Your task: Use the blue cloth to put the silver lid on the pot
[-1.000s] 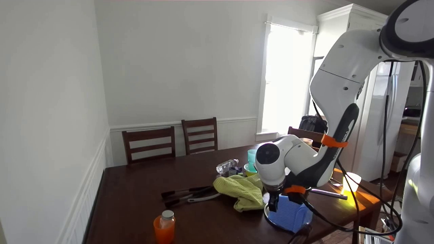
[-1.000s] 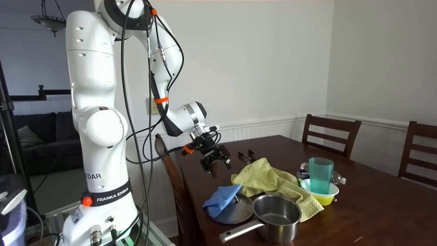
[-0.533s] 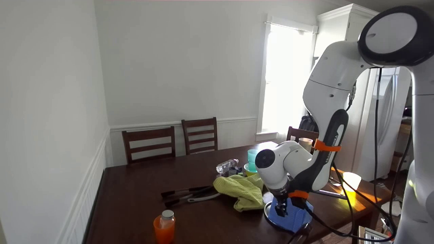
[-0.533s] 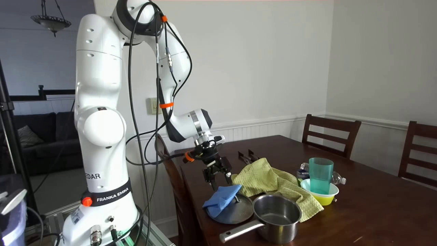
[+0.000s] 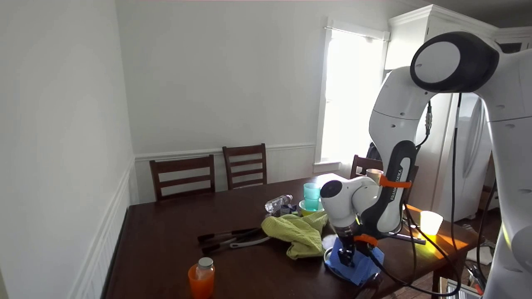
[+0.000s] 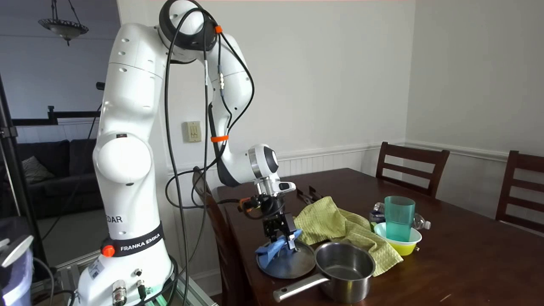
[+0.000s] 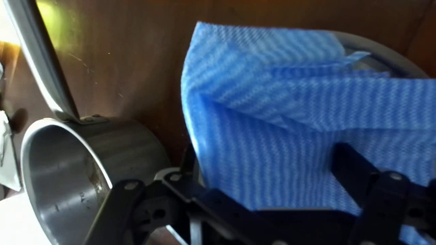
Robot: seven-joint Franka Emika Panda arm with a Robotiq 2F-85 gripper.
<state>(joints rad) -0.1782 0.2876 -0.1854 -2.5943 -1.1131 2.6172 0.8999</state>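
The blue cloth [image 6: 267,253] drapes over one side of the silver lid [image 6: 295,265], which lies flat on the table. The cloth hides the lid's knob in the wrist view, where the cloth [image 7: 259,115] fills the middle and a bit of lid rim [image 7: 378,49] shows. The steel pot [image 6: 346,276] stands upright and uncovered beside the lid; it also shows in the wrist view [image 7: 133,146]. My gripper [image 6: 282,243] is down at the cloth over the lid. In the wrist view its fingers [image 7: 265,158] are wide apart, with cloth between them.
A green towel [image 6: 335,223] lies behind the pot, near a bowl [image 6: 403,246] with a teal cup [image 6: 399,216] and a plastic bottle [image 5: 277,203]. Tongs [image 5: 237,238] and an orange cup [image 5: 201,282] are on the table. The pot handle [image 6: 299,287] points toward the robot's base side.
The gripper has moved down and forward from above the table onto the cloth at the lid. The cloth is pressed flatter and slightly shifted. Lid and pot have not moved.
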